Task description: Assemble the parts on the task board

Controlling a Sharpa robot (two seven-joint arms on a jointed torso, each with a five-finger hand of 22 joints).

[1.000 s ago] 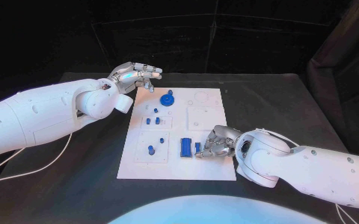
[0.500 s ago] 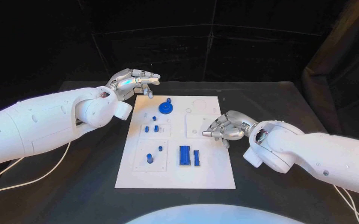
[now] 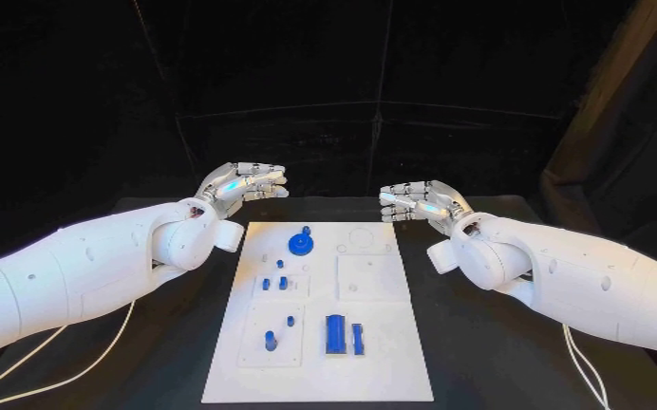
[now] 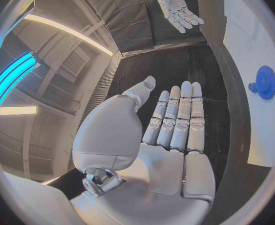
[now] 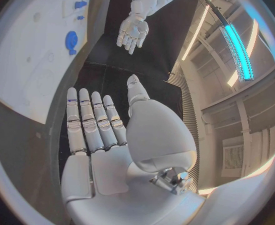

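I had lifted my right hand (image 3: 424, 200) off the task board (image 3: 323, 334) to beyond its far edge, level with my left hand (image 3: 244, 182); both fingers apart, empty. Parts (image 3: 337, 334) lay on the board; the wrist views showed flat palms.

The task board (image 3: 369, 353) is laid mid-tabletop. A gear (image 3: 303, 239) is set near its far edge, small pegs (image 3: 275, 284) behind two bars (image 3: 344, 335) toward its near edge.

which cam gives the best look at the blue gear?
Head view: the blue gear sits whole near the task board's far end, clear of both hands. Left wrist view shows it large but near the rim, distorted. Right wrist view shows it small.
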